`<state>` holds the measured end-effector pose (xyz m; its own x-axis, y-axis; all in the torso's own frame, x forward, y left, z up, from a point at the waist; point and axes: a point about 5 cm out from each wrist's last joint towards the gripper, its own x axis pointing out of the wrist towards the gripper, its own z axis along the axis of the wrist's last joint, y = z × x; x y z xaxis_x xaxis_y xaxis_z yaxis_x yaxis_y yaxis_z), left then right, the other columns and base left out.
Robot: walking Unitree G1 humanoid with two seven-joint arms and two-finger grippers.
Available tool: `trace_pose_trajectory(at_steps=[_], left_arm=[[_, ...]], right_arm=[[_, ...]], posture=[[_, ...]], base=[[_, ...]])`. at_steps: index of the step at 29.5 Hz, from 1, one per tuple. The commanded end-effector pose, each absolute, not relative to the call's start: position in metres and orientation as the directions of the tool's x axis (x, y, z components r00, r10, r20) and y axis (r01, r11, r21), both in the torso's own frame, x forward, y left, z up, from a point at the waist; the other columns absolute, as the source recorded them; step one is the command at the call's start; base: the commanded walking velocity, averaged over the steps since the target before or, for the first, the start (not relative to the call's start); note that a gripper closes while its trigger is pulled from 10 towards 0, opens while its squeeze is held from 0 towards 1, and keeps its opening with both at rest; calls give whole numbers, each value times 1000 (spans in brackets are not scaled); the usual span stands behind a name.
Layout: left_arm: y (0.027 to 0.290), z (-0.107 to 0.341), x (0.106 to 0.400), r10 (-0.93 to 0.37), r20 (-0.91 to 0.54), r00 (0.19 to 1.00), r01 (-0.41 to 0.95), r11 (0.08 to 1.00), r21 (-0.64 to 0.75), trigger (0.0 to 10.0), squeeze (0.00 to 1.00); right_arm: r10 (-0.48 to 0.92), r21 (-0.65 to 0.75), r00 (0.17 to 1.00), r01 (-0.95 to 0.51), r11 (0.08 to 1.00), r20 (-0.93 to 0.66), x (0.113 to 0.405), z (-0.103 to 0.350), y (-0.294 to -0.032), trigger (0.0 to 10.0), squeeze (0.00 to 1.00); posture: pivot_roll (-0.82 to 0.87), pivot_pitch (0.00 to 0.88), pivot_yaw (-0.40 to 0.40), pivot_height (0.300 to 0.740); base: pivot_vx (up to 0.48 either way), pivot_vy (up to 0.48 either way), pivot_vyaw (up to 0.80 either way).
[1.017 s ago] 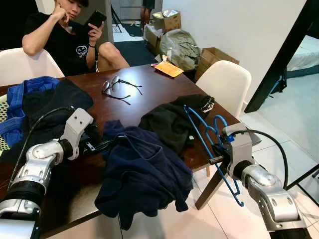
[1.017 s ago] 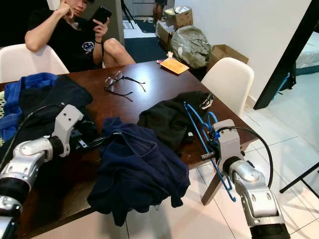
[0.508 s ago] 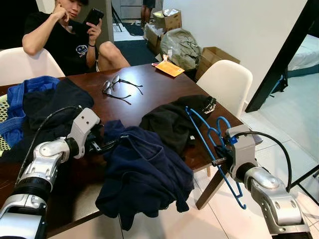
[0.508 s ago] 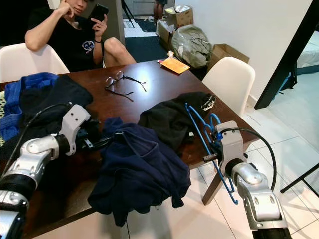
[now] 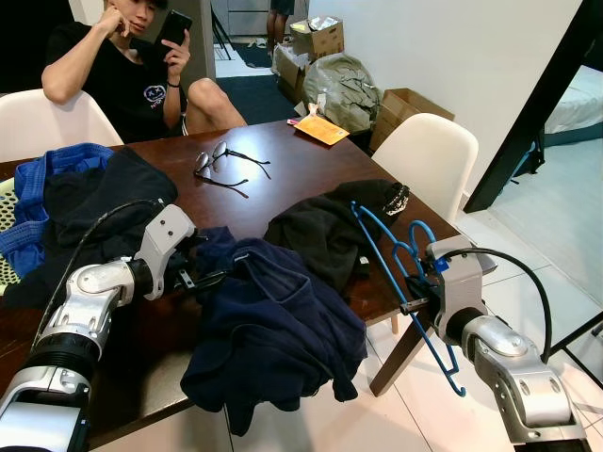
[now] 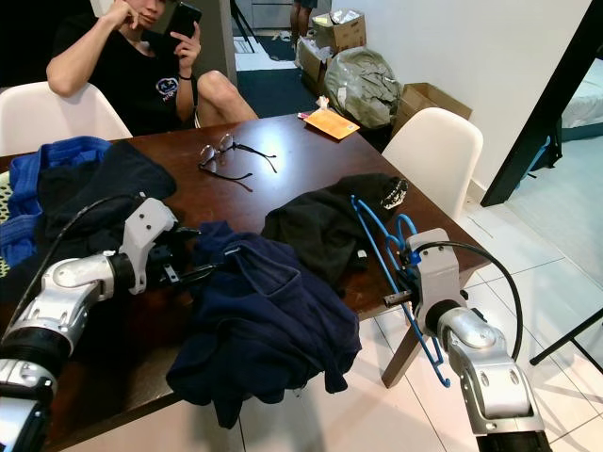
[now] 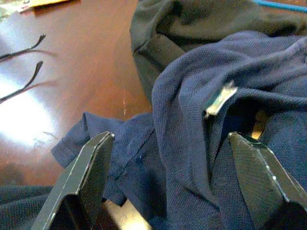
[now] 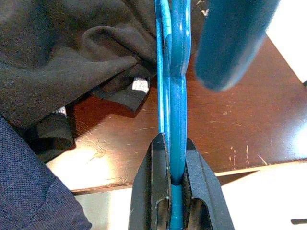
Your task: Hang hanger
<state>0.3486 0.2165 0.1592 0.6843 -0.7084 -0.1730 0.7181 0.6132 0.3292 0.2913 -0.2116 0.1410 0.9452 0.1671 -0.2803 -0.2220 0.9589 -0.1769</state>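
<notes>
A dark wooden table (image 5: 283, 179) is spread with clothes. At its near edge a navy shirt (image 5: 273, 330) is heaped, part of it hanging over the side toward the tiled floor (image 5: 528, 235). Beside it, toward the right corner, a black garment (image 5: 320, 231) is bunched, and at the far left a blue garment (image 5: 38, 193) and another dark garment (image 5: 104, 202) are piled. A person (image 5: 122, 66) in a black top is seated at the far side, a phone (image 5: 172, 25) held up in one hand. A white chair (image 5: 424, 155) is placed at the right end of the table, and another white chair (image 5: 47, 122) stands behind the far left side. Cardboard boxes (image 5: 405, 108) and a stuffed bag (image 5: 339, 89) are set along the wall behind.

The left gripper (image 7: 168, 177) is held at the left edge of the navy shirt, its fingers (image 7: 86, 167) spread wide with folds of the fabric between them. The right gripper (image 8: 172, 182) is positioned off the table's right corner, its fingers closed tight on the blue hanger (image 5: 396, 254), which is held nearly upright and on edge, its upper end against the black garment and its lower end hanging below the table edge.

A pair of glasses (image 5: 221, 165) lies open mid-table, and an orange packet (image 5: 318, 130) rests near the far right edge.
</notes>
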Motion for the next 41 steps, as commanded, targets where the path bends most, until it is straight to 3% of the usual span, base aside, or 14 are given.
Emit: trace_pose_trajectory(at_steps=[1,15,17,19,20,21,22,24,26,41], left_arm=[[217,164,349,-718,-168,676,723,600,342,10000,0],[215,165,349,-712,-148,687,711,615,343,10000,0],[214,160,349,-705,-164,690,710,616,342,8902,0],[214,160,349,-705,-164,690,710,616,342,8902,0],[213,160,350,-705,-163,690,710,616,343,8235,0],[213,160,350,-705,-163,690,710,616,343,8235,0],[211,162,352,-705,-161,690,709,616,344,5020,0],[211,162,352,-705,-161,690,709,616,344,5020,0],[210,164,354,-706,-163,689,710,613,346,0,0],[205,166,357,-714,-174,679,720,600,348,0,0]], right_arm=[[159,-180,944,-217,959,-291,288,140,-214,10000,0],[157,-180,942,-217,959,-296,288,140,-214,10000,0],[156,-180,942,-216,960,-296,287,141,-214,10000,0],[156,-180,942,-216,960,-296,287,141,-214,10000,0],[156,-181,942,-216,959,-297,285,142,-215,10000,0],[156,-181,942,-216,959,-297,285,142,-215,10000,0],[156,-181,942,-216,960,-298,284,142,-215,10000,0],[156,-181,942,-216,960,-298,284,142,-215,10000,0],[155,-180,941,-215,960,-300,282,142,-215,10000,0],[145,-151,944,-197,969,-298,279,142,-211,10000,0]], posture=[[-66,110,-61,740],[-73,119,-60,740],[-78,125,-60,740],[-78,125,-60,740],[-80,130,-61,740],[-80,130,-61,740],[-83,135,-58,740],[-83,135,-58,740],[-86,140,-52,740],[-78,150,-25,740]], base=[[0,0,0],[0,0,0],[0,0,0],[0,0,0],[0,0,0],[0,0,0],[0,0,0],[0,0,0],[0,0,0],[0,0,0]])
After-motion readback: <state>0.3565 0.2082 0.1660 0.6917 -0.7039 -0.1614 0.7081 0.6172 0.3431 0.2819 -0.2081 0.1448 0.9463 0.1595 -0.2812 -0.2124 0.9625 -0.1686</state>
